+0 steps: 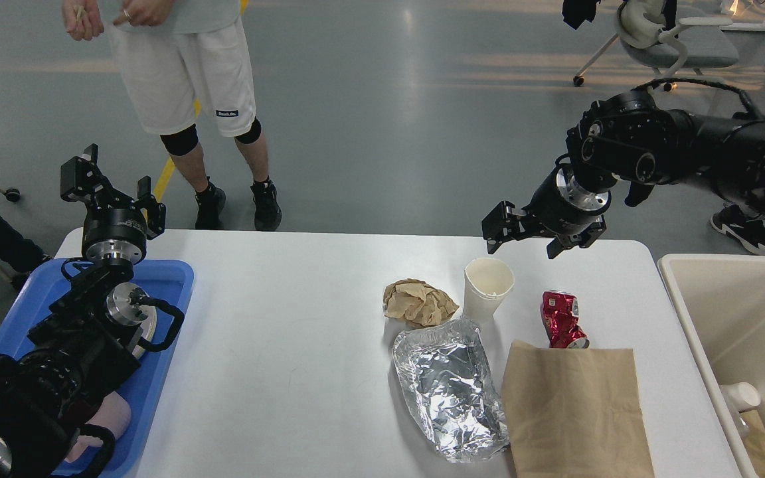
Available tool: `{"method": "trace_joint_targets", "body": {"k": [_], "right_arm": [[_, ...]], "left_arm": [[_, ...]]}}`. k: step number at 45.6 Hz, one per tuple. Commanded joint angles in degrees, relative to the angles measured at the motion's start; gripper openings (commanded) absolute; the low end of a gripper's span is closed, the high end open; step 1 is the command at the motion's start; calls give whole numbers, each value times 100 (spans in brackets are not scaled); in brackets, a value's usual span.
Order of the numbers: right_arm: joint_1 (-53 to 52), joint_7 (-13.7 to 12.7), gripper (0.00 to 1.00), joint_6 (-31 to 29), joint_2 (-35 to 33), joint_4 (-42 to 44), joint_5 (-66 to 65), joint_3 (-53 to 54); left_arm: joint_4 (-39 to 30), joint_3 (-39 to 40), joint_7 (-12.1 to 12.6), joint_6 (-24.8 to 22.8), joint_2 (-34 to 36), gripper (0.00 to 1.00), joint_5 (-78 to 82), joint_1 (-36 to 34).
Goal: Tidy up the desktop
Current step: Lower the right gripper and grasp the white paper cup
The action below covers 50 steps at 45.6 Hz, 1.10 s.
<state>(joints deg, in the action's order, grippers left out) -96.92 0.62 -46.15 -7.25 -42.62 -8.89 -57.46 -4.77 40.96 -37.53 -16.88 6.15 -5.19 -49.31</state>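
Note:
The white desktop [303, 299] holds a crumpled brown paper ball [419, 302], an upright white paper cup [487, 287], a crushed red can [560, 318], a crumpled foil tray [449, 388] and a flat brown paper bag [575, 405]. My right gripper [534, 236] is open and empty. It points down over the table's far edge, just above and to the right of the cup. My left gripper [111, 184] is open and empty, held level above the far end of the blue tray [163, 345].
A cream bin [734, 312] stands against the table's right edge, with a white cup and brown paper inside. The blue tray holds a plate and a pale object under my left arm. A person [183, 79] stands beyond the table's far left.

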Motion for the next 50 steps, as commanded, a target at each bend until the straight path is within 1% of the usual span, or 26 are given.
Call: {"method": "trace_joint_targets", "body": {"k": [1, 8, 14, 17, 23, 27, 31, 38, 50], "right_arm": [[-468, 0, 100, -96, -22, -413, 1, -169], [-890, 9, 100, -96, -4, -721, -8, -354], [-610, 17, 100, 158, 31, -555, 71, -284], [-136, 17, 100, 588, 49, -309, 71, -222], [629, 9, 100, 1686, 49, -79, 71, -187], [946, 17, 100, 2074, 49, -18, 45, -187], [1183, 17, 100, 2119, 101, 254, 54, -178], [1614, 9, 100, 2180, 409, 729, 63, -187], [1904, 9, 100, 2268, 549, 896, 45, -187]], "left_arm": [[-6, 0, 0, 0, 0, 96, 0, 0], [3, 0, 0, 0, 0, 96, 0, 0], [3, 0, 0, 0, 0, 96, 0, 0], [3, 0, 0, 0, 0, 96, 0, 0], [3, 0, 0, 0, 0, 96, 0, 0], [3, 0, 0, 0, 0, 96, 0, 0], [3, 0, 0, 0, 0, 96, 0, 0], [3, 0, 0, 0, 0, 96, 0, 0], [3, 0, 0, 0, 0, 96, 0, 0]]}}
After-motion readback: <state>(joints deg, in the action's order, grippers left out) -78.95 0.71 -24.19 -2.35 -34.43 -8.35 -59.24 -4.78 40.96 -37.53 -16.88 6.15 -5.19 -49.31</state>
